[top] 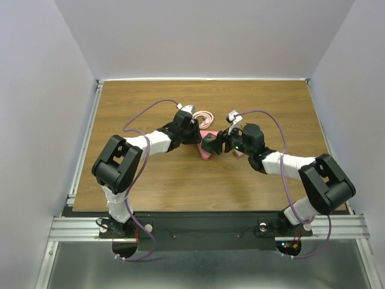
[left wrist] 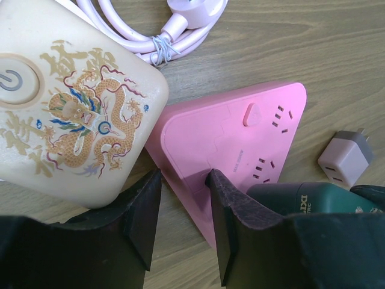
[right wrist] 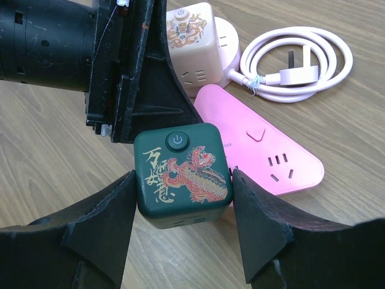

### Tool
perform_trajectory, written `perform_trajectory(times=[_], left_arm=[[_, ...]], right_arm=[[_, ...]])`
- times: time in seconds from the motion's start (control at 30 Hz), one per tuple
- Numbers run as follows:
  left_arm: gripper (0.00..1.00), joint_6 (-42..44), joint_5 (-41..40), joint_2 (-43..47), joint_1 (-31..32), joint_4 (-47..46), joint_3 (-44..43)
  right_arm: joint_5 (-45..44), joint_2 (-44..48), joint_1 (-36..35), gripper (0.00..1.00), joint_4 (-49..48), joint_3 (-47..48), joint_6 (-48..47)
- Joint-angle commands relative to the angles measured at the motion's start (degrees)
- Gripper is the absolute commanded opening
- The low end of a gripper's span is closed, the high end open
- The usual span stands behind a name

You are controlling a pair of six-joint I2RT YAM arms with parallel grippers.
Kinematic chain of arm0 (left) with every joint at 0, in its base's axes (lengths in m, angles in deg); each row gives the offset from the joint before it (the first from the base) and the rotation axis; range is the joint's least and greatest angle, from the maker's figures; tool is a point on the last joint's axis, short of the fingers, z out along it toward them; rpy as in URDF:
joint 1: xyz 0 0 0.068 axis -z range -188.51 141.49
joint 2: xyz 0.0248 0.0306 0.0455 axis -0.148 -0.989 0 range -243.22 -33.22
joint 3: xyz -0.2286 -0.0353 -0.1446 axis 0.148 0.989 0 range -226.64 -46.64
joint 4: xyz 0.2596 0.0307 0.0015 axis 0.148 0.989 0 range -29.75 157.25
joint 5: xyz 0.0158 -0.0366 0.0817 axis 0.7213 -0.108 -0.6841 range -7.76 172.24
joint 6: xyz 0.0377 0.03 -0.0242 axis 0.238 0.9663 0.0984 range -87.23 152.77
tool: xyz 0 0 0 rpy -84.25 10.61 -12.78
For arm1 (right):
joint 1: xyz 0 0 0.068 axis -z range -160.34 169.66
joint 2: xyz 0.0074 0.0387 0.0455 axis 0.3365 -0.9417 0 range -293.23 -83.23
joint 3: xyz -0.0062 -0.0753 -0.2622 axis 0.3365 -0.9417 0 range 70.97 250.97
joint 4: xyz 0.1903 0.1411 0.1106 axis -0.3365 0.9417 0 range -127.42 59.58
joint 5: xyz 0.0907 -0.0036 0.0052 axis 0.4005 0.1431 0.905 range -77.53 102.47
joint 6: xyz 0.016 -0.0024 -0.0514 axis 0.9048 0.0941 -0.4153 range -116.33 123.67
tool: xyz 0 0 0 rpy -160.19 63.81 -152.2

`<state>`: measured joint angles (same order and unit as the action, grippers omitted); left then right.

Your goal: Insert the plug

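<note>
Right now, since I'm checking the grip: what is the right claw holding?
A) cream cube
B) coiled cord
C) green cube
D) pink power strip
C: the right claw is clamped on both sides of the green cube.

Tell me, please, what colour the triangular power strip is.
Pink power strip, clearest in left wrist view.

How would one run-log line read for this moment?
left gripper: part open, empty, at pink power strip | right gripper: shut on green cube | cube seated: cannot tell
</note>
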<state>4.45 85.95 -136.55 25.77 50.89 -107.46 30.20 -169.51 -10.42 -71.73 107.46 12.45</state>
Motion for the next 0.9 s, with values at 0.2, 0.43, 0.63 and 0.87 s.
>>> perform_trajectory(times=[0.2,0.43,0.63,0.87], left_arm=[[0.47,1.8,-0.5,-0.3,-0.7,1.7,-0.3],[0.47,1.8,0.3,-0.1,-0.9,1.8,-0.1],[0.47,1.9,0.5,0.1,-1.1,1.8,0.1],[0.47,1.9,1.0,0.1,-1.2,1.7,0.0]], right_arm=[[-4.8,-0.8,-3.1,0.0,-8.1,-2.6,-2.7],[-5.7,-1.4,-3.7,0.0,-10.5,-2.6,-3.6],[-6.2,-3.1,-4.5,0.0,-12.5,-3.1,-4.0],[-7.2,-3.0,-5.5,0.0,-15.3,-4.5,-3.9]])
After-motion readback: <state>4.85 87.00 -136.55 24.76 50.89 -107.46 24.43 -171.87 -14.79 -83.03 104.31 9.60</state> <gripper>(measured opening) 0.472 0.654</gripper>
